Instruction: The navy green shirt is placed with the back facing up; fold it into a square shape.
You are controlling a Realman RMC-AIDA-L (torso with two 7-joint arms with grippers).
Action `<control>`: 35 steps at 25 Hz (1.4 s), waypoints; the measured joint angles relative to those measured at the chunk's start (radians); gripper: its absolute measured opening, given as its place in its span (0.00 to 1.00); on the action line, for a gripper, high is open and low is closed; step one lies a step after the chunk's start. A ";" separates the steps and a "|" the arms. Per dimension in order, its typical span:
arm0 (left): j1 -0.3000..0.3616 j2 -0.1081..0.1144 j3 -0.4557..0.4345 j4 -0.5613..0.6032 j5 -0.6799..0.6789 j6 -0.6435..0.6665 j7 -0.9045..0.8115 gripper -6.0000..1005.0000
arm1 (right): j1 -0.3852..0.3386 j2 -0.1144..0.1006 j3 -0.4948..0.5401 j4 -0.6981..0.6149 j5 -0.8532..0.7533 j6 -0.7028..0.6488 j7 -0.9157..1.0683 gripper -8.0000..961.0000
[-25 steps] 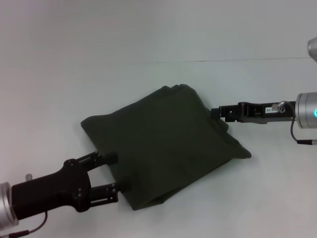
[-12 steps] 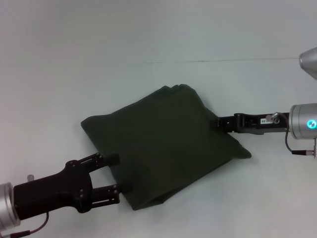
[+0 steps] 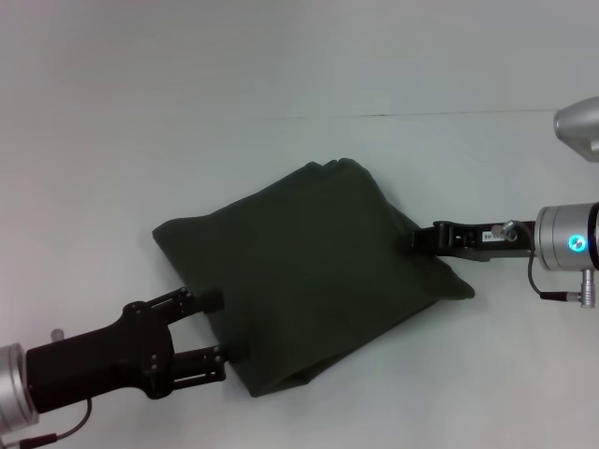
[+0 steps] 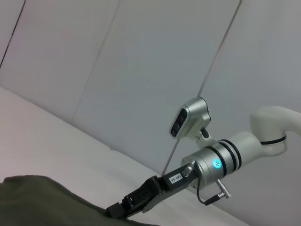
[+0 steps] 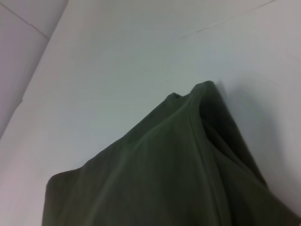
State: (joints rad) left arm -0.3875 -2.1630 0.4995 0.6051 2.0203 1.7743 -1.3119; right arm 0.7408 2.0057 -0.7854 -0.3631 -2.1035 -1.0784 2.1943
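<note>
The navy green shirt (image 3: 309,271) lies folded on the white table (image 3: 281,65) as a rough square turned like a diamond, plain side up. My left gripper (image 3: 218,329) is at its near-left edge, open, both fingertips over the cloth's border. My right gripper (image 3: 419,239) touches the shirt's right edge, just above the right corner. The left wrist view shows the shirt (image 4: 42,202) low in front and the right gripper (image 4: 117,210) at its far edge. The right wrist view shows layered folds of the shirt (image 5: 164,179).
A thin seam line (image 3: 421,114) crosses the table behind the shirt. White wall panels (image 4: 141,70) stand beyond the table in the left wrist view. Bare white tabletop surrounds the shirt on all sides.
My right gripper has dropped lower along the shirt's right edge, with its wrist turned. The left gripper and the shirt have stayed put.
</note>
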 joint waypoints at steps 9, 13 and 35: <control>0.000 0.000 0.000 -0.002 0.000 -0.003 -0.011 0.87 | -0.015 0.002 0.052 -0.009 0.021 -0.015 -0.058 0.12; 0.003 0.000 -0.002 -0.003 0.000 -0.005 -0.018 0.87 | -0.017 -0.005 0.070 -0.012 0.035 -0.041 -0.080 0.04; 0.005 0.000 -0.010 -0.015 0.000 -0.028 -0.045 0.87 | -0.041 0.003 0.104 -0.060 0.071 -0.007 -0.162 0.13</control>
State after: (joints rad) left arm -0.3822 -2.1629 0.4897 0.5905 2.0202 1.7464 -1.3566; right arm 0.6995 2.0092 -0.6817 -0.4235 -2.0322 -1.0850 2.0319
